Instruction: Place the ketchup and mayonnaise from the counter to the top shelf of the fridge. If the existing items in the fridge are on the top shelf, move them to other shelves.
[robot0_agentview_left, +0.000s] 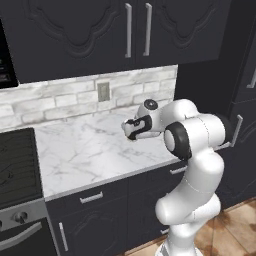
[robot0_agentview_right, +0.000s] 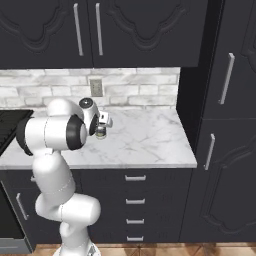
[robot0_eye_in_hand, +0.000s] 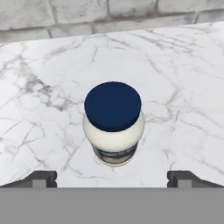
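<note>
The mayonnaise (robot0_eye_in_hand: 113, 124), a squat white jar with a dark blue lid, stands upright on the white marble counter (robot0_eye_in_hand: 183, 78). My gripper (robot0_eye_in_hand: 112, 177) hangs open over it, both fingertips still above the jar and neither touching it. In the right base view the jar (robot0_agentview_right: 101, 132) peeks out just below the gripper (robot0_agentview_right: 104, 121), near the middle of the counter (robot0_agentview_right: 145, 142). From the left base view the hand (robot0_agentview_left: 131, 129) hovers above the counter (robot0_agentview_left: 90, 150). The ketchup, the fridge and the orange ball are out of view.
A black stove (robot0_agentview_left: 17, 160) borders the counter on the left. A brick backsplash with an outlet (robot0_agentview_right: 96, 88) runs behind, under dark upper cupboards (robot0_agentview_right: 140, 30). A tall dark cabinet (robot0_agentview_right: 225, 125) closes off the counter's right end. Drawers with silver handles (robot0_agentview_right: 135, 177) sit below.
</note>
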